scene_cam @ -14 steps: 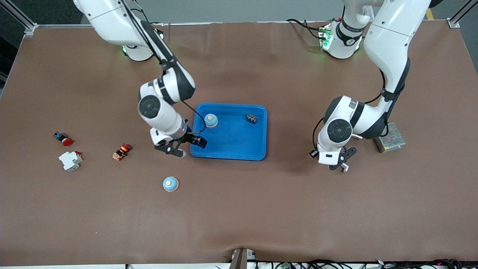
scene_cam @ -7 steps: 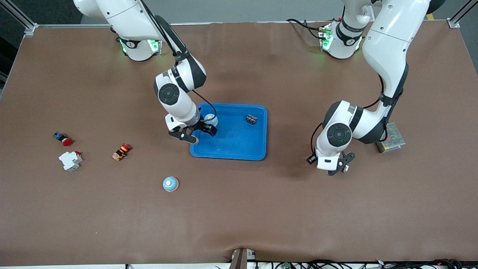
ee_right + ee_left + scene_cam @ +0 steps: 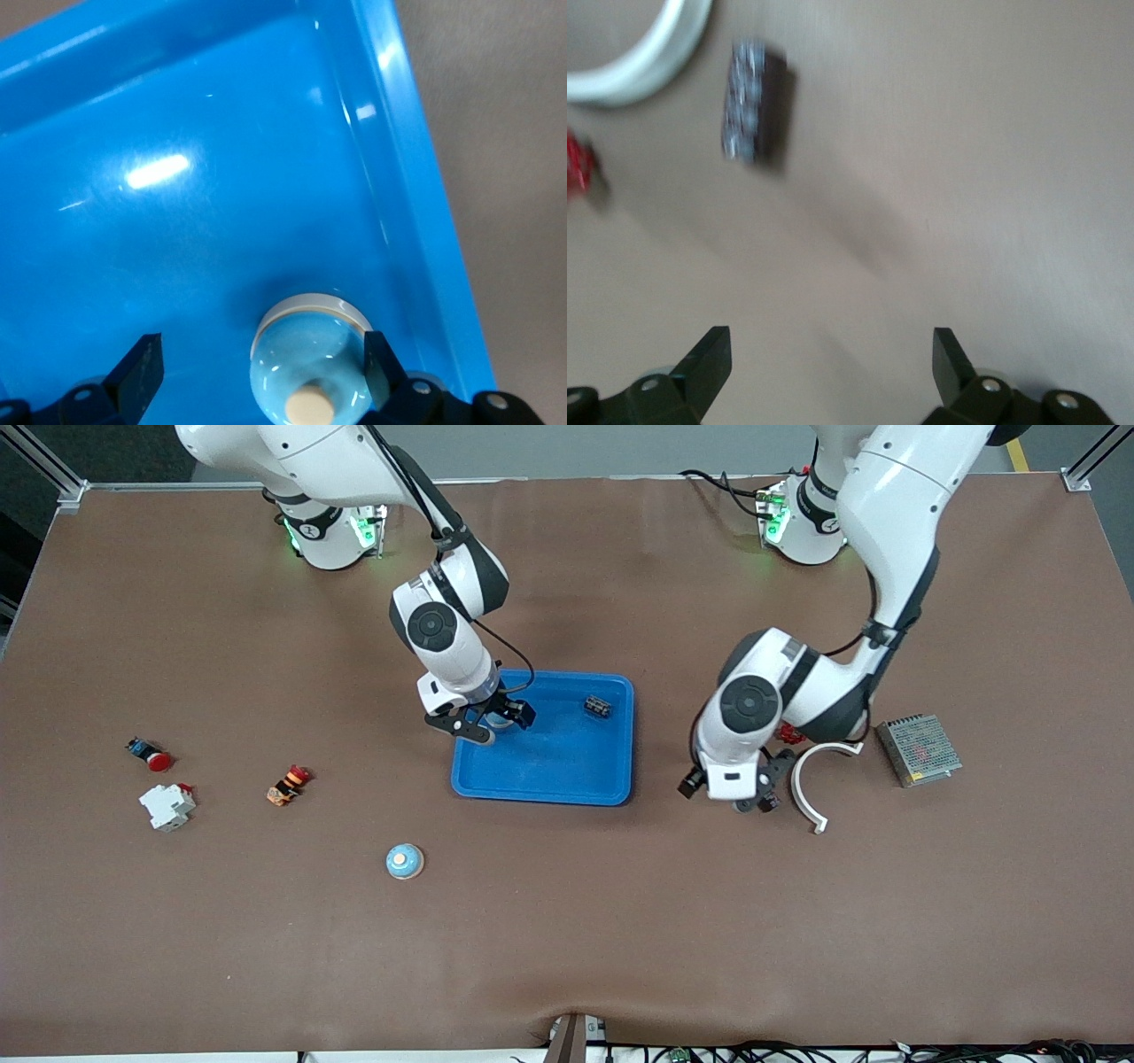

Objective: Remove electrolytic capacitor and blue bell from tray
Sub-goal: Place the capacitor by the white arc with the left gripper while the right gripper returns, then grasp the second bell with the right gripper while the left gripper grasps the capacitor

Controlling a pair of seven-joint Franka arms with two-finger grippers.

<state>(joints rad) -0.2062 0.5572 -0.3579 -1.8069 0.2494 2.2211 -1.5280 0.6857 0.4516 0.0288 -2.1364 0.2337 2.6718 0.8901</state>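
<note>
A blue tray (image 3: 558, 766) lies mid-table. In it are a small dark capacitor (image 3: 597, 707) and a light-blue bell (image 3: 310, 363) with a cream button. In the front view that bell is mostly hidden under my right gripper (image 3: 492, 722). The right gripper (image 3: 263, 354) is open, low over the tray's corner, with the bell between its fingers, close to one of them. A second bell (image 3: 405, 861) sits on the table nearer the camera than the tray. My left gripper (image 3: 757, 797) is open and empty over bare table (image 3: 830, 354), toward the left arm's end from the tray.
A white curved piece (image 3: 815, 779), a small red part (image 3: 788, 733) and a metal mesh box (image 3: 919, 749) lie beside the left gripper. A red push-button (image 3: 151, 755), a white breaker (image 3: 166, 806) and an orange-red part (image 3: 289, 784) lie toward the right arm's end.
The right gripper moved from beside the tray's edge to over the bell in the tray. The left gripper moved toward the tray, uncovering the white curved piece and the red part.
</note>
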